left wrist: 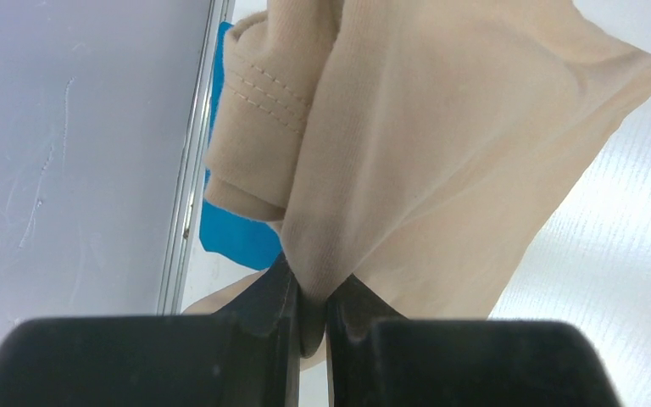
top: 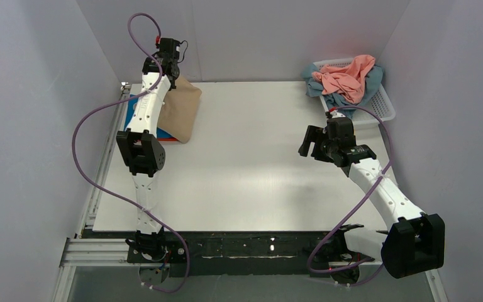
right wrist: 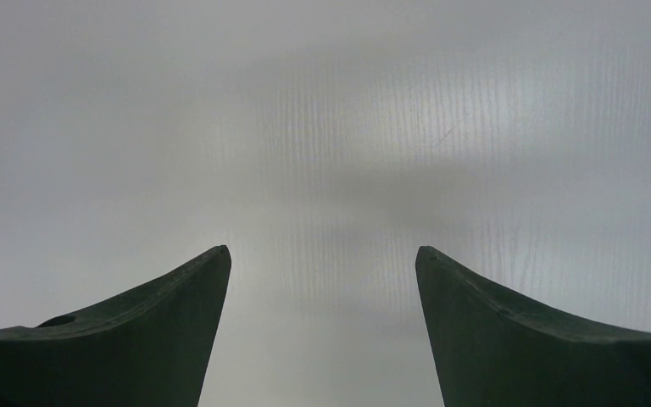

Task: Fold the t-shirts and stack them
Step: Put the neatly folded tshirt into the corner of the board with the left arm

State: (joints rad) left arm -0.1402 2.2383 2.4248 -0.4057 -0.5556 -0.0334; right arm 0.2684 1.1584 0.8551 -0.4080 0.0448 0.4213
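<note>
The tan-beige t-shirt (top: pixel 182 110) hangs at the table's far left, pinched in my left gripper (top: pixel 171 70), which is shut on its fabric (left wrist: pixel 407 144) and holds it up. Under it lie the bright blue t-shirt (top: pixel 131 114), which also shows in the left wrist view (left wrist: pixel 242 233), and a sliver of the orange-red t-shirt (top: pixel 171 139). The salmon-pink t-shirt (top: pixel 347 78) and the dusty teal-blue t-shirt (top: pixel 366 85) lie crumpled in the basket. My right gripper (top: pixel 309 143) is open and empty above bare table (right wrist: pixel 322 153) at the right middle; its fingertips (right wrist: pixel 212 263) hold nothing.
The white lattice basket (top: pixel 383 106) stands at the far right corner. Grey walls close in the left, back and right sides. A metal rail (top: pixel 104 157) runs along the table's left edge. Purple cables loop from both arms.
</note>
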